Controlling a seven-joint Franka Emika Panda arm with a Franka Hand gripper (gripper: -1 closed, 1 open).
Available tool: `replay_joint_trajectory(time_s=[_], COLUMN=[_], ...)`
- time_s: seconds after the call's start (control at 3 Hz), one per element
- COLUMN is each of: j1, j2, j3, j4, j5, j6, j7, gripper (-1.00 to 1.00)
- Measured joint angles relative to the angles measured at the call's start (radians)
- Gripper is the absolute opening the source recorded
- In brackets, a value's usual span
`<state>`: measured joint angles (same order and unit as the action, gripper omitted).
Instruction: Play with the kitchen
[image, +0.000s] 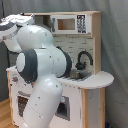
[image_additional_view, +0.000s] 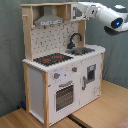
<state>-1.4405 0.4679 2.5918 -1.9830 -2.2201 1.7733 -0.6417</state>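
Up by the top shelf of the kitchen (image_additional_view: 60, 75), which stands on the table, the arm (image_additional_view: 102, 14) seems to be mid-approach, gripper state I cannot tell, and next it needs a target like the tap (image_additional_view: 75, 39).

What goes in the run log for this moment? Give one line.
arm: raised by kitchen top shelf | tap: untouched | oven door: closed
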Motion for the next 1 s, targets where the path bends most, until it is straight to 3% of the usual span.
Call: replay_joint_trajectory(time_s=[1.0], j1=[-0.006], j2=[-0.094], j3=[0.000], j4=[0.000], j5=[-0.104], j6=[-0.146], j7=[0.313], gripper=[1.00])
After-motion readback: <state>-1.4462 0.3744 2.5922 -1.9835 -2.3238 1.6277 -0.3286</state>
